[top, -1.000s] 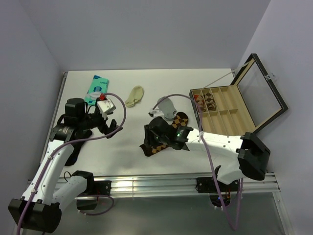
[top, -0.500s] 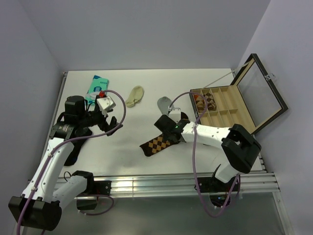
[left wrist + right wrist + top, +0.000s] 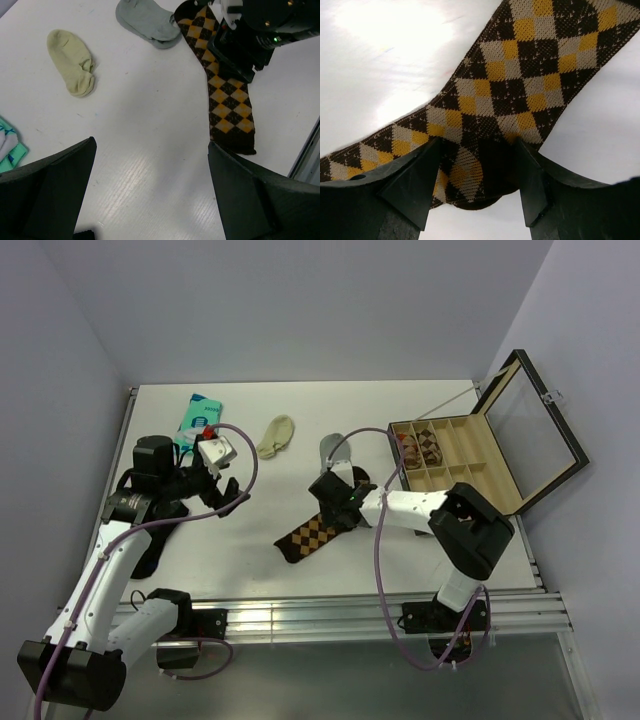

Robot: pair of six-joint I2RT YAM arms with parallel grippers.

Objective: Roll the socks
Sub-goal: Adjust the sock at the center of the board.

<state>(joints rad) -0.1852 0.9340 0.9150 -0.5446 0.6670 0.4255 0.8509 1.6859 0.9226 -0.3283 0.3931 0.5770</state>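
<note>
On the white table (image 3: 420,405), near the open wooden compartment box (image 3: 440,420), the long dark-brown argyle sock (image 3: 312,533) lay flat. My right gripper (image 3: 477,165) straddled its middle; I couldn't tell whether it pinched. My left gripper (image 3: 150,145) hung spread wide, well apart. The short grey ankle sock (image 3: 335,448) lay just beside the argyle sock's upper end, the cream ankle sock (image 3: 276,436) farther left.

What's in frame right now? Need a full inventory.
argyle sock: 1, dark brown with orange diamonds, laid out straight mid-table
grey sock: 1, grey, beside the argyle sock's far end
cream sock: 1, cream, far centre-left
packet: 1, teal and white, far left
box: 1, tan wood, glass lid open, right side
patterned bundles: count unclear, brown and red, box's far-left compartments
table: 1, white
left claw: 1, black, open, over bare table
right claw: 1, black, open, straddling the argyle sock
</note>
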